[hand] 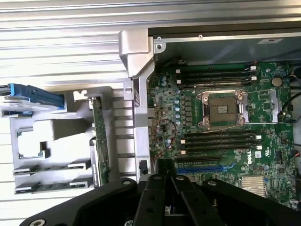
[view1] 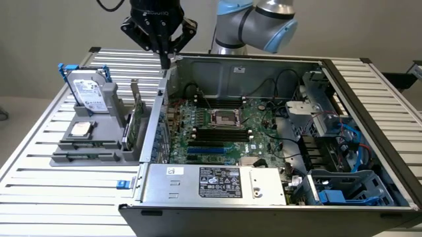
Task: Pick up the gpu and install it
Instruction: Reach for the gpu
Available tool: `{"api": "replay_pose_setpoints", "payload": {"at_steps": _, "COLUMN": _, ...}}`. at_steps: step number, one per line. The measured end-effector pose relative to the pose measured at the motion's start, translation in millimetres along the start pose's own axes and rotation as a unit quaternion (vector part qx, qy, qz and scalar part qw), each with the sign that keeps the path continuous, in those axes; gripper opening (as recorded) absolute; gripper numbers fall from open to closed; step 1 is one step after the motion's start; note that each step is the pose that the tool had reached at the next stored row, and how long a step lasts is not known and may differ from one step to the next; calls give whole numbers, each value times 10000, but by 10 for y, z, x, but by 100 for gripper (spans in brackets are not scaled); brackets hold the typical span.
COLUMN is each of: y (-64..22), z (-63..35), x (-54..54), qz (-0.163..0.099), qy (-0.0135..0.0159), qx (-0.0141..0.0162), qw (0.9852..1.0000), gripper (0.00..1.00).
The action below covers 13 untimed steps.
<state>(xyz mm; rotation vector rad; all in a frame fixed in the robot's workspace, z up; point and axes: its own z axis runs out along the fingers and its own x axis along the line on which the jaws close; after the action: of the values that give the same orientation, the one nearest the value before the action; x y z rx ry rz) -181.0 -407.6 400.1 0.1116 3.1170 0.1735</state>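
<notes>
The end effector (view1: pixel 165 58) is closed, its fingers pressed together with nothing between them, and it hovers above the open computer case (view1: pixel 237 74), at its side on the exterior view's left. The gpu (view1: pixel 135 123) is not in hand: it stands on its long edge in a slot of the grey holder (view1: pixel 92 148), just beside the case's outer side wall on the exterior view's left. In the wrist view the gpu (hand: pixel 99 136) reads as a thin green strip in the holder (hand: pixel 47 141), with the end effector (hand: pixel 164 165) over the edge of the motherboard (hand: pixel 221 136). The card lies lower than the fingers, mainly to the exterior view's left and about as far from the desk's near edge. Its long axis runs from far edge to near edge, parallel to the case wall. The single arm is therefore near the card but not yet above it, by my reading. The hard drive (view1: pixel 89 94) in its blue frame stands further left in the same holder.
</notes>
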Motion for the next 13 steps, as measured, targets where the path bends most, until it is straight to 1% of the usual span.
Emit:
{"api": "replay_pose_setpoints", "payload": {"at_steps": 3, "y": -20, "z": 26, "x": 88, "qz": 0, "qy": 2, "qx": 1, "qw": 10000, "gripper": 11}}
{"api": "replay_pose_setpoints", "payload": {"at_steps": 6, "y": -38, "z": 45, "x": 136, "qz": -2, "qy": 18, "qx": 5, "qw": 10000, "gripper": 11}}
{"api": "replay_pose_setpoints", "payload": {"at_steps": 10, "y": -58, "z": 64, "x": 213, "qz": -3, "qy": 25, "qx": 16, "qw": 10000, "gripper": 11}}
{"api": "replay_pose_setpoints", "payload": {"at_steps": 13, "y": -71, "z": 87, "x": 270, "qz": -9, "qy": 26, "qx": 17, "qw": 10000, "gripper": 11}}
